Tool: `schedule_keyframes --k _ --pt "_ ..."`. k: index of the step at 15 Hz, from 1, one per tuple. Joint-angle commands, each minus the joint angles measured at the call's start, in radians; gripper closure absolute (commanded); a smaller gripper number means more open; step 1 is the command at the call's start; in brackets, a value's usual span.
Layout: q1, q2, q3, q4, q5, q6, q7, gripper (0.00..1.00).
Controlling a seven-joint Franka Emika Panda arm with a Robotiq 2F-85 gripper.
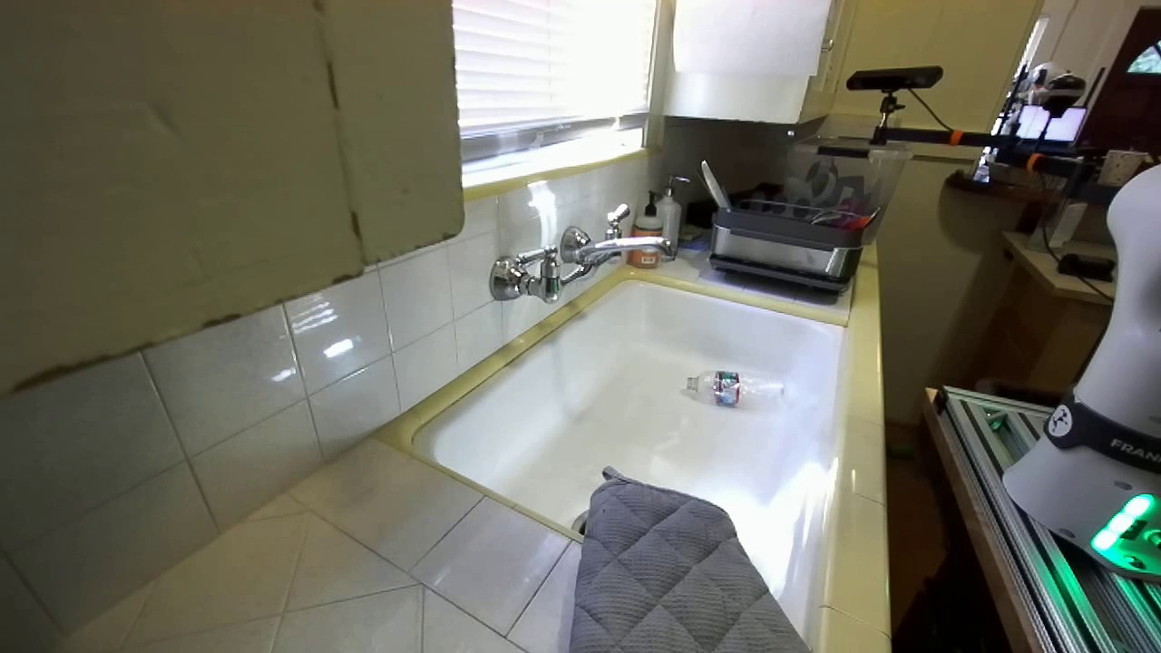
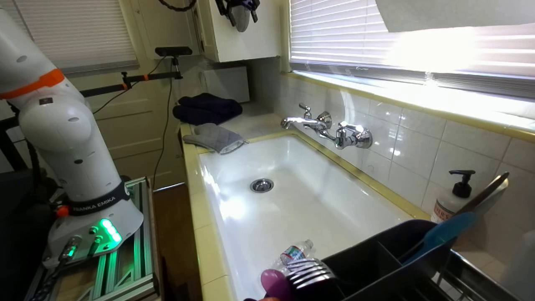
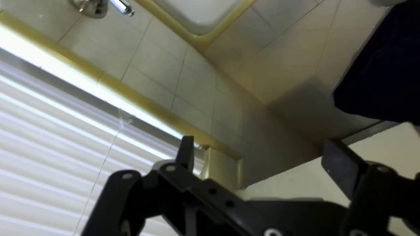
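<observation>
scanning an exterior view, we saw a bottle (image 1: 730, 389) in the sink (image 1: 567, 399). in an exterior view, our tool (image 2: 243, 19) hung near the upper cabinet (image 2: 250, 43). in the wrist view, its fingers (image 3: 186, 152) stood wide apart, empty; we judged this positioning, next requiring cabinet clearance.

Sink (image 1: 580, 408), dish rack (image 1: 782, 251) and oven mitt (image 1: 671, 571) mark a kitchen.
</observation>
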Motion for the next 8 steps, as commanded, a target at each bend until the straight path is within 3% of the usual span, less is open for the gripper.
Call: schedule_keyframes --k 1,7,8 --pt "0.017 -0.005 -0.01 -0.028 0.011 -0.002 0.006 0.0" --pt "0.022 -0.023 -0.014 -0.06 0.026 -0.002 0.012 0.0" --pt "0.012 -0.017 -0.002 -0.072 0.011 0.04 0.055 0.0"
